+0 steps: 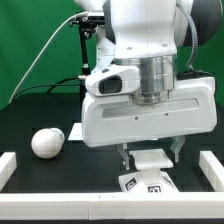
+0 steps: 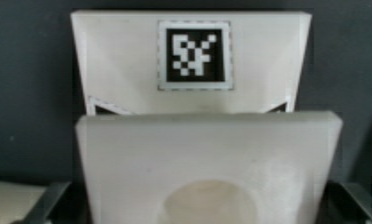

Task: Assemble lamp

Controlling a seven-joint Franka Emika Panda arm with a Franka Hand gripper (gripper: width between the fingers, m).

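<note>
The lamp base (image 1: pixel 150 163), a white square stepped block with black-and-white tags on its front, sits at the front middle under the arm. My gripper (image 1: pixel 151 154) stands straight over it, a finger against each side. In the wrist view the base (image 2: pixel 201 150) fills the picture, with a tag on its far step and a round socket between my gripper (image 2: pixel 204 205) fingers. The jaws are closed on the near step. The white ball-shaped bulb (image 1: pixel 45 142) lies on the black table at the exterior view's left. The cone shade is out of view.
White raised rails (image 1: pixel 12 168) border the black table at the exterior view's left, and another rail (image 1: pixel 211 166) at its right. The arm's large white body (image 1: pixel 150 90) hides the middle of the table. A green backdrop stands behind.
</note>
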